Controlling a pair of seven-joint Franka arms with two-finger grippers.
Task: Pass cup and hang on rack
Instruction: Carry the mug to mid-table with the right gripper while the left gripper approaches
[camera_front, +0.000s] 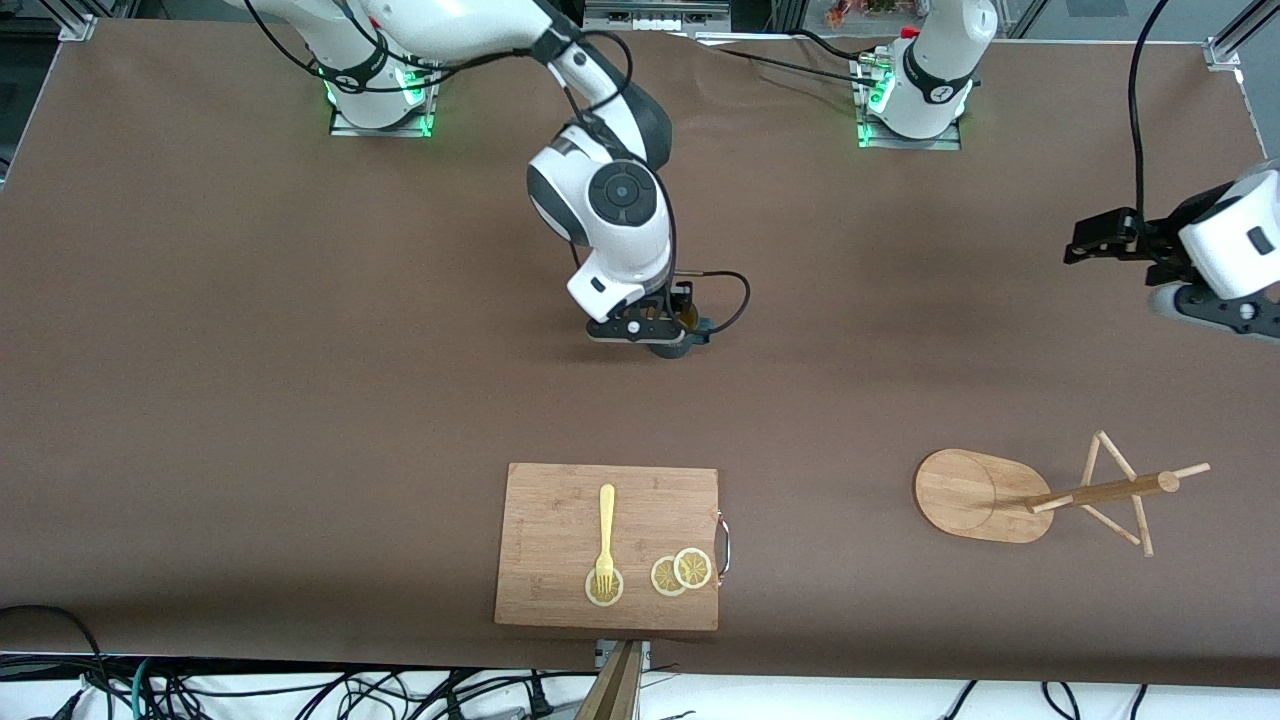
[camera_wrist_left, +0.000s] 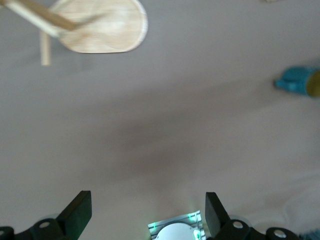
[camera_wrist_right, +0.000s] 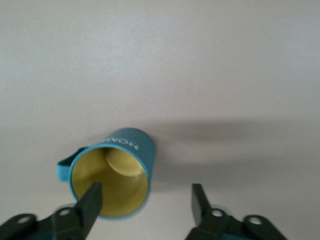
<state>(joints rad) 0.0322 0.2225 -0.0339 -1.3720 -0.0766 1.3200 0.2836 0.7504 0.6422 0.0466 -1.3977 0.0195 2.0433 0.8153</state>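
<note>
Right claw (camera_wrist_right: 145, 202): spread wide, low over cup (camera_wrist_right: 112, 175), one finger (camera_wrist_right: 92, 202) at its rim, gripping nothing.
Left claw (camera_wrist_left: 147, 212): spread wide, empty, waiting above surface (camera_front: 300, 350) edge.
Rack (camera_front: 985, 495): standing upright.

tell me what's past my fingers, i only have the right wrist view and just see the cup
Observer: In the front view the rack stands toward the left arm's end of the table, nearer the front camera than the cup.
Operator: where's the left gripper
Observer: The left gripper is open and waits over bare table near that end.
Operator: anything else down there
Observer: A cutting board lies nearer the front camera than the cup, with a fork and lemon slices on it.
Operator: am i closed on the cup
Observer: No, the right gripper is open, with one finger over the cup's rim.
</note>
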